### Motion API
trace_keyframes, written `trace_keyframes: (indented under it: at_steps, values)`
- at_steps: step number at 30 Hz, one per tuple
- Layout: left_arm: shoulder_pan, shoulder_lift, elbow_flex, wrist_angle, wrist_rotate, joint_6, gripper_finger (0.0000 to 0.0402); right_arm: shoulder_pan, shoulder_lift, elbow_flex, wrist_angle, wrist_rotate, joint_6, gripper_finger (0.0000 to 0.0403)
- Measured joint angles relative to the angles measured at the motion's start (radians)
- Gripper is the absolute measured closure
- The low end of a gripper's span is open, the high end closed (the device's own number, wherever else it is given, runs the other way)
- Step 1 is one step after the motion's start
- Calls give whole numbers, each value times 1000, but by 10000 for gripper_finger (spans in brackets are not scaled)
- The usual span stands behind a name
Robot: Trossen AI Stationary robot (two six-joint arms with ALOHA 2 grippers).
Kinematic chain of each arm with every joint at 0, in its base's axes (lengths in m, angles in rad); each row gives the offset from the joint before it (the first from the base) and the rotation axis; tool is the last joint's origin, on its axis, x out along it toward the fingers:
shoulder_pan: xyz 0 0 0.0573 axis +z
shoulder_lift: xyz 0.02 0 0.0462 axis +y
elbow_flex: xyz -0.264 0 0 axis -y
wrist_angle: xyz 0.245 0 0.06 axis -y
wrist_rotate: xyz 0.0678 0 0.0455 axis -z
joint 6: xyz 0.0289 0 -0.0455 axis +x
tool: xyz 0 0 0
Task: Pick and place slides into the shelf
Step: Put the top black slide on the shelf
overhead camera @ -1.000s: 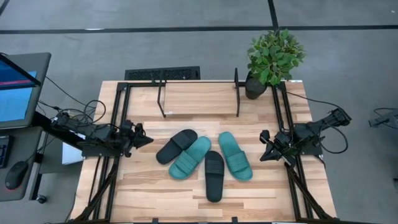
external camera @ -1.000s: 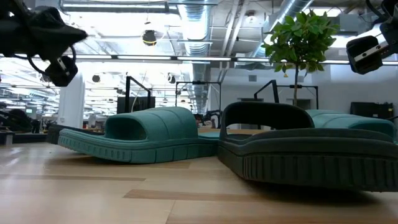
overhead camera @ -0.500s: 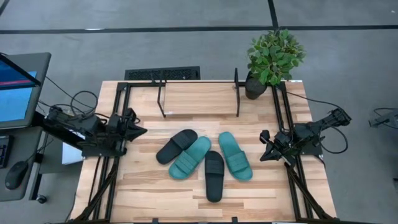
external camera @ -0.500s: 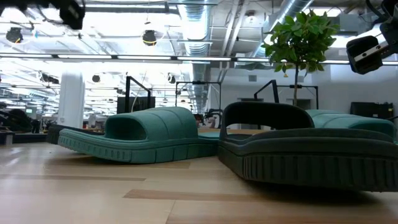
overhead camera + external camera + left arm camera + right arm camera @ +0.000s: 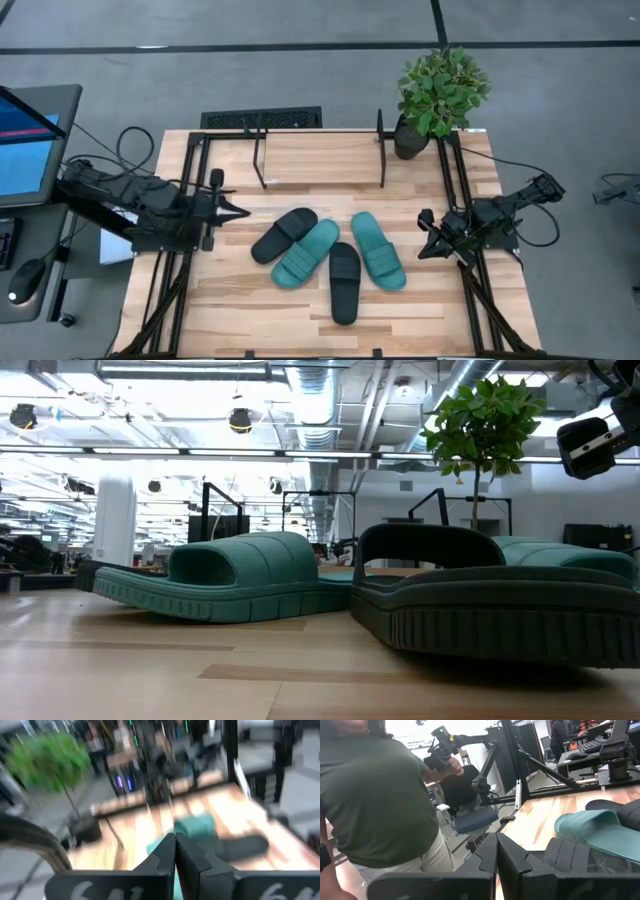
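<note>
My left pincer (image 5: 240, 212) is above the left part of the pale wooden table (image 5: 300, 310), with its arm stretched in from the left edge and its tip turned toward the middle. Its two dark fingers (image 5: 165, 852) are pressed together and hold nothing. My right pincer (image 5: 424, 232) waits near the right edge of the table, its arm folded back toward that edge, the tip turned to the middle too. Its fingers (image 5: 490, 851) are also pressed together, with nothing between them.

The four rubbery slide sandals lie in a group in the middle of the table, between my two pincers. The black sandal on the left (image 5: 283, 235) has its long axis running diagonally, from the near left to the far right. The teal green sandal beside it (image 5: 305, 253) lies almost parallel to it and touches it. The second black sandal (image 5: 344, 281) lies nearest to the front edge, with its long axis straight from the front to the back. The second teal green sandal (image 5: 378, 249) leans the other way, from the far left to the near right.

The low black metal-bar shelf (image 5: 320, 150) stands at the back edge of the table, and no sandal is on it. A potted green plant (image 5: 438, 95) stands at the back right corner.

In my right wrist view a person in a dark green shirt (image 5: 375, 805) is beyond the table.
</note>
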Motion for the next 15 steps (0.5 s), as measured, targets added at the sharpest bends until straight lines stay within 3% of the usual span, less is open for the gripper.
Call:
trace_keyframes:
  at_steps: [8, 15]
  values:
    - [0, 158, 202, -314, 0, 28, 402, 0, 0, 0, 0, 0, 0, 401]
    - [0, 239, 256, -479, 2, 66, 401, 0, 0, 0, 0, 0, 0, 401]
